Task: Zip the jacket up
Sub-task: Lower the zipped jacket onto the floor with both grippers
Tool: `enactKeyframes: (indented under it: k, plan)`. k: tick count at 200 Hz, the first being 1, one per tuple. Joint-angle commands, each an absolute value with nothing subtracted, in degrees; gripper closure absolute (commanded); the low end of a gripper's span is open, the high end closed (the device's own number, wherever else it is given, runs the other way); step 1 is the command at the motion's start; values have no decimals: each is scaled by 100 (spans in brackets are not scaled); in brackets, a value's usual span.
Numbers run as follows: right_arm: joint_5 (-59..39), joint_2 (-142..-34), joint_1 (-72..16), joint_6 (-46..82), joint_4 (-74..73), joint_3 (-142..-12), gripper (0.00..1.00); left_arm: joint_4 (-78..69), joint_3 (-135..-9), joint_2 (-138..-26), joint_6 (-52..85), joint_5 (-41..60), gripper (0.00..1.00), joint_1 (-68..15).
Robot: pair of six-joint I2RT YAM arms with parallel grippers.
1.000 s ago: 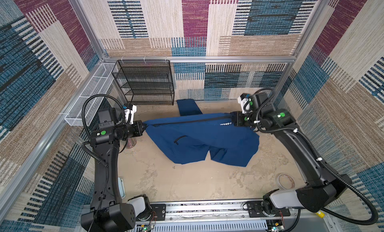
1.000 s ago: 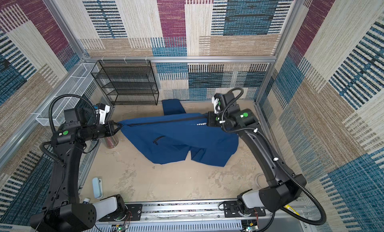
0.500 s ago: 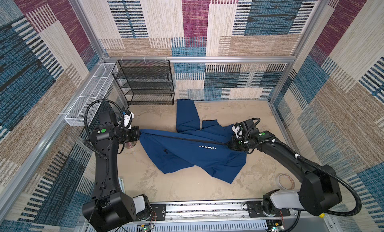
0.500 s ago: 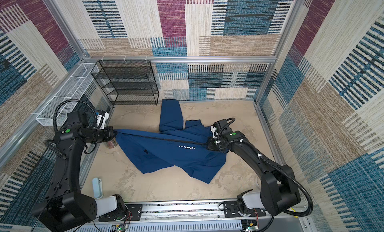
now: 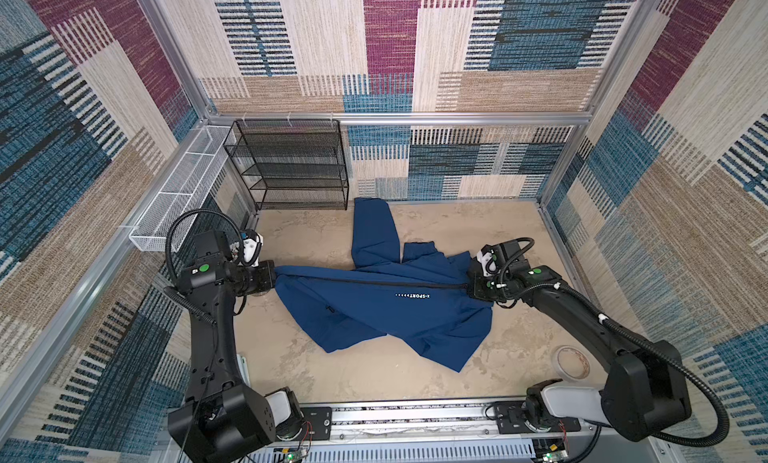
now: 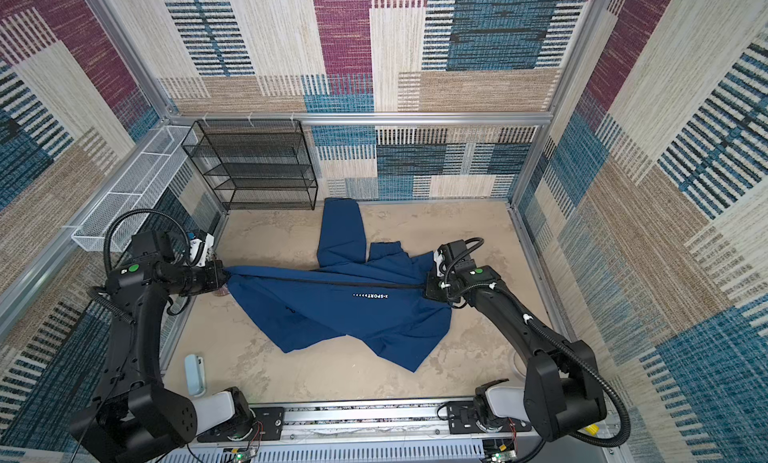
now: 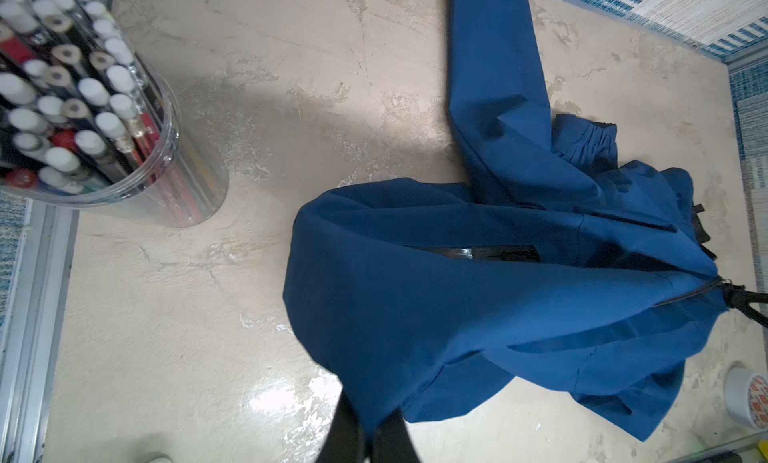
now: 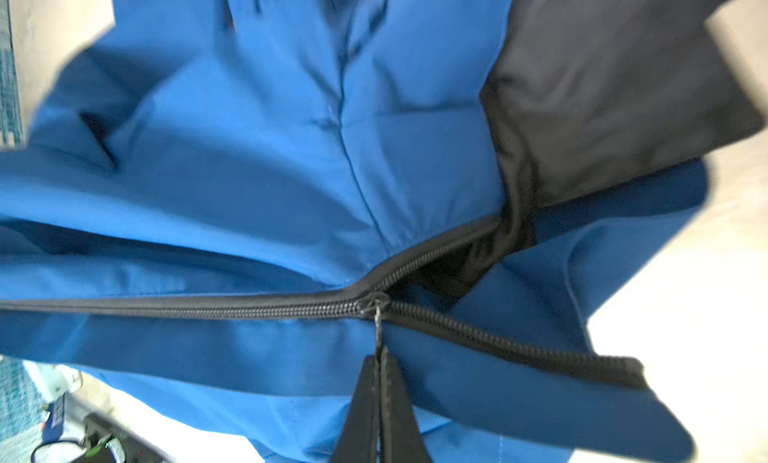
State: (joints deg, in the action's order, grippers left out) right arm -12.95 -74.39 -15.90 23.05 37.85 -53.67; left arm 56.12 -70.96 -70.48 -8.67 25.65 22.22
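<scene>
Stretching the jacket (image 5: 386, 315) across the middle of the counter (image 5: 374, 382), from its left edge toward its right, keeps the front zipper (image 5: 374, 282) straight. Your left claw (image 5: 272, 279) is clamped on the hem end as an anchor. Your right claw (image 8: 380, 359) is pinched shut on the zipper pull (image 8: 378, 328). Note the short run of teeth (image 8: 519, 348) lying apart beyond the slider (image 8: 374, 302): closure appears nearly, not fully, complete.
</scene>
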Motion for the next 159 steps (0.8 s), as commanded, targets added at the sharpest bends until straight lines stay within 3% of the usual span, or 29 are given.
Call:
enactKeyframes:
  k: [1, 47, 124, 130, 144, 159]
  plan:
    - [-435, -7334, -1556, 2320, 3939, -5690, 100, 5321, -7049, -7022, -595, 3009, 100, 2039]
    - [530, -6897, -1273, 2071, 4108, -6310, 100, 4739, -6669, -6879, -77, 3017, 100, 1011]
    - [-12, -7021, -887, 2101, 3627, -5173, 100, 4557, -5816, -7183, -20, 2845, 100, 873]
    - [-73, -7022, -879, 2081, 3651, -5210, 87, 4533, -5758, -7177, -1, 2880, 99, 879]
    - [-219, -7022, -879, 2008, 3819, -5398, 35, 4578, -5731, -7130, -24, 2856, 60, 879]
    - [-133, -6881, -883, 1960, 4016, -5636, 9, 4664, -5716, -6985, -72, 2641, 44, 879]
